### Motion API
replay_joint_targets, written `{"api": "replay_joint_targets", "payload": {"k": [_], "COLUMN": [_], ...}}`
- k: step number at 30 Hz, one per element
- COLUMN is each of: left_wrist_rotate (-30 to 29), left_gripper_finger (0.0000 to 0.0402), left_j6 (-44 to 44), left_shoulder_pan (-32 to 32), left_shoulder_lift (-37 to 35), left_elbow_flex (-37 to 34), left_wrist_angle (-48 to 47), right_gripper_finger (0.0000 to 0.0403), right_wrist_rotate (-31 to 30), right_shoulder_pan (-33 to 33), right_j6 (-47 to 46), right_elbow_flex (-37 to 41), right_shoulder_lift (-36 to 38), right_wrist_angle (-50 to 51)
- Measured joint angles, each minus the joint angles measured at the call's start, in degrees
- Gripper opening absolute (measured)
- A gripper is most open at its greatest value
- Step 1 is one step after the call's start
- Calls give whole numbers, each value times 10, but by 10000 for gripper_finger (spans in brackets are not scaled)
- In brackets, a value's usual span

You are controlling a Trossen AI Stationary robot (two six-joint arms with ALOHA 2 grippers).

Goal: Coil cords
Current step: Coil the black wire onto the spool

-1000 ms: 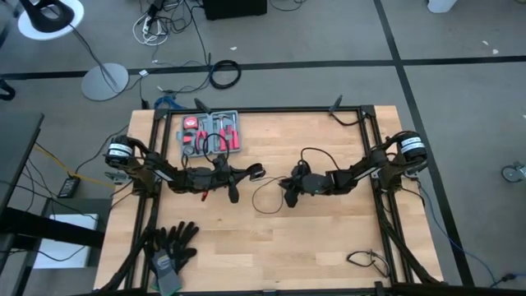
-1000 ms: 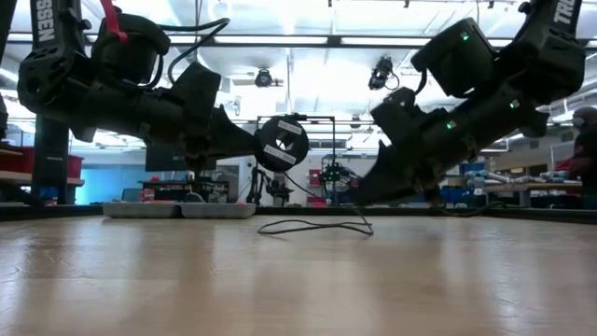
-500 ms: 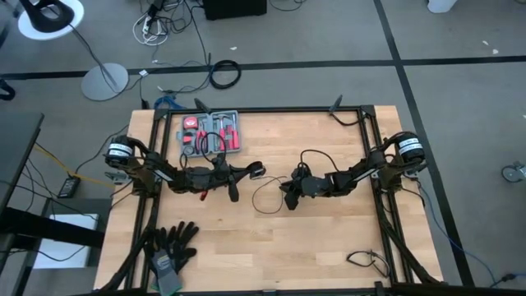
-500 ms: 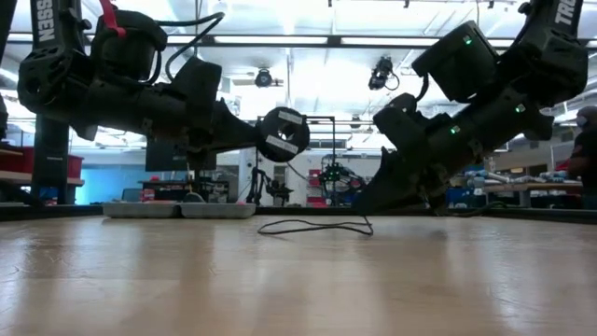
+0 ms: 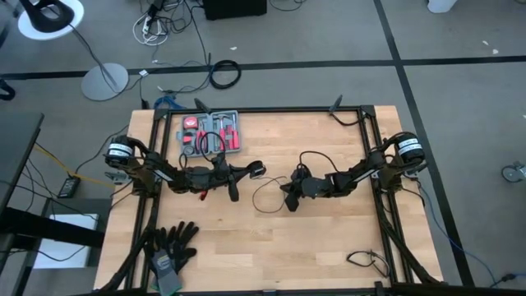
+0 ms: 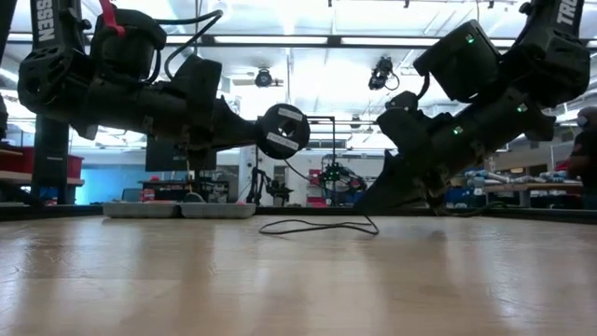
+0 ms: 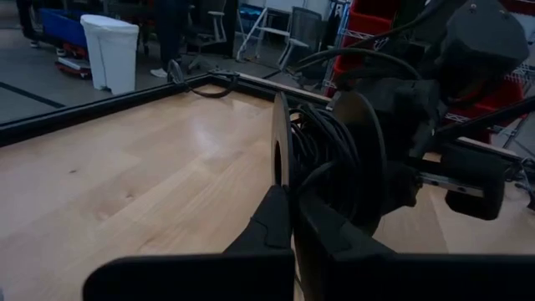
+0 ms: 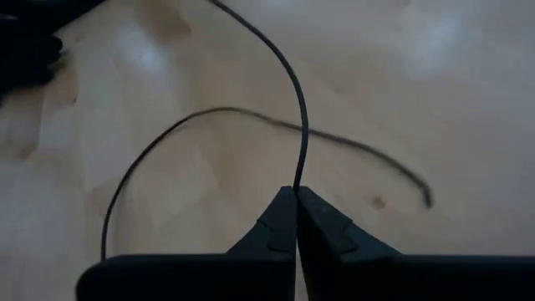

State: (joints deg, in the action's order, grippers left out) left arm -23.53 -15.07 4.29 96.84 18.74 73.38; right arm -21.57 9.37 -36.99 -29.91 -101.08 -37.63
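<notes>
The left gripper (image 7: 291,219) clamps the spool-like disc (image 7: 328,159) aloft, apparently for winding. The right gripper (image 8: 296,203) pinches the thin black wire (image 8: 294,92) low over the table (image 5: 329,247), likely to feed the slack.

- A lab or workshop is shown.
- A wooden table (image 5: 271,238) is framed with black bars.
- A grey tool tray (image 5: 212,132) and black gloves (image 5: 169,244) are laid on it.
- Loose cables (image 5: 164,20) are spread on the grey floor.
- Shelves and bright ceiling lights are seen behind.
</notes>
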Motion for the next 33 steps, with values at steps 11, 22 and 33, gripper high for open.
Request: {"api": "replay_joint_targets", "payload": {"k": [11,22,33], "left_wrist_rotate": [21,-49,-104], "left_gripper_finger": [0,0,0], "left_j6": [-20,-2,-2], "left_shoulder_pan": [0,-1,0], "left_shoulder_lift": [0,0,0], "left_elbow_flex": [0,98,110], "left_wrist_angle": [-62,-239,-209], "right_gripper_finger": [1,0,0], "right_wrist_rotate": [-73,38,53], "right_shoulder_pan": [-5,-31,-36], "right_j6": [90,221,196], "right_elbow_flex": [0,-165,-253], "right_shoulder_lift": [106,30,-31], "right_wrist_angle": [-2,46,205]}}
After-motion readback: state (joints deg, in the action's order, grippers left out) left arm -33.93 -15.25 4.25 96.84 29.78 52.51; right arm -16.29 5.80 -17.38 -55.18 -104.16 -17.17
